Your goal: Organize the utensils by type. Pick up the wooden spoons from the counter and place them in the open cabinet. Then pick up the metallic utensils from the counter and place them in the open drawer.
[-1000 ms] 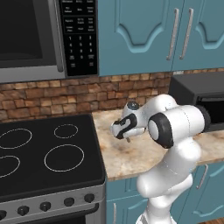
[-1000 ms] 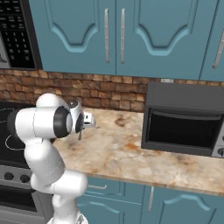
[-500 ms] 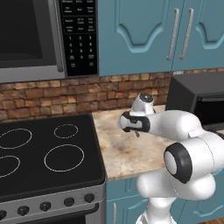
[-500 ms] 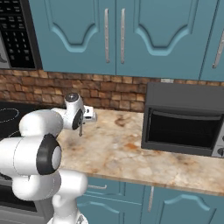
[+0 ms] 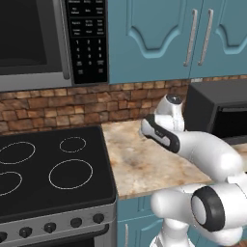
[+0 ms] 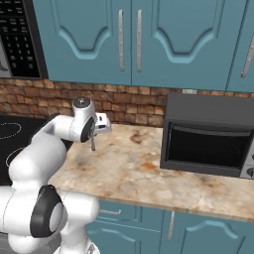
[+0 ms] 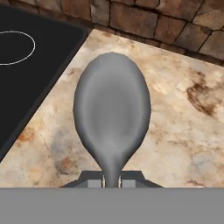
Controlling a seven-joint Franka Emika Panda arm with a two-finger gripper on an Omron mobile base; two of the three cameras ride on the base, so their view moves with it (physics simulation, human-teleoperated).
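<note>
The counter (image 6: pixel 149 173) runs from the black stovetop (image 5: pixel 48 169) on the left to a dark toaster oven (image 6: pixel 211 139) on the right, with a brick backsplash (image 6: pixel 134 101) closing off its far side. Between stovetop and oven the beige marbled stone lies bare, so there is open room on the counter below the hand and toward the near edge. Above the wall, teal cabinet doors (image 6: pixel 134 39) with silver handles hang shut, and a microwave (image 5: pixel 43 41) sits over the stovetop. The counter's near edge drops to more teal fronts below.

The gripper (image 7: pixel 112 179) hangs over the left part of the counter, near the stovetop's right edge and not far from the backsplash. Its two fingers stand nearly together, clamped on the neck of the dark-grey spoon (image 7: pixel 112 118). In the hand view the round bowl of the spoon stretches out ahead of the fingertips, over the stone, with the stovetop corner to its left. In the right base view the spoon (image 6: pixel 93 143) hangs as a thin dark stem below the hand, clear of the counter's surface.
</note>
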